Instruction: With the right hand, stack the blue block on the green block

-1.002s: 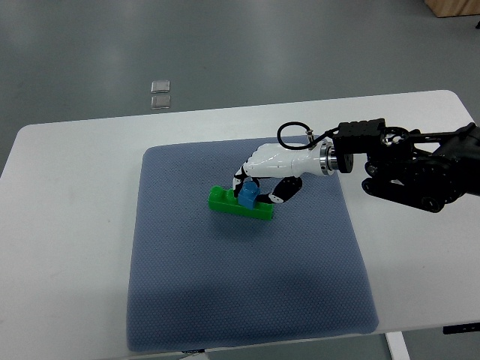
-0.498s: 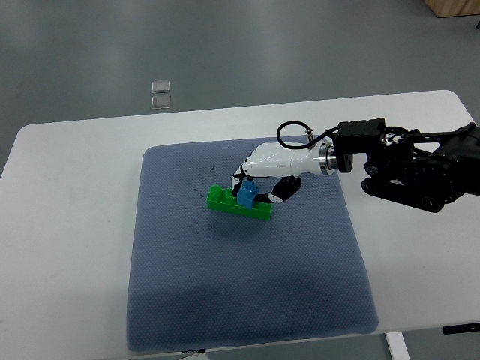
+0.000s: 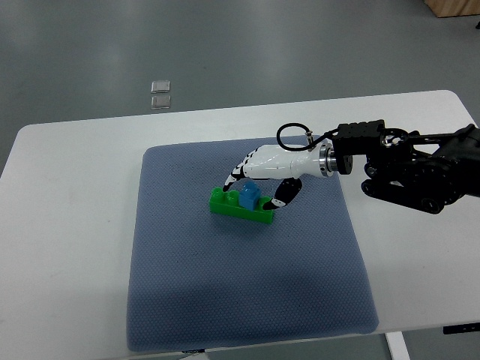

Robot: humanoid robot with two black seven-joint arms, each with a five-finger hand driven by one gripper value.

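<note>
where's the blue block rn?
Top view: blue block sits on the green block, mid-mat, with the right hand right behind it.

1. The green block (image 3: 238, 208) was a long, low, bright green brick with studs on top. It lay flat, set at a slant, its left end farther from the camera than its right end.
2. The blue block (image 3: 250, 196) was a small, light blue cube-like brick. It sat upright on top of the green block, around the middle and a little toward its right end, touching it, with green showing on both sides.
</note>
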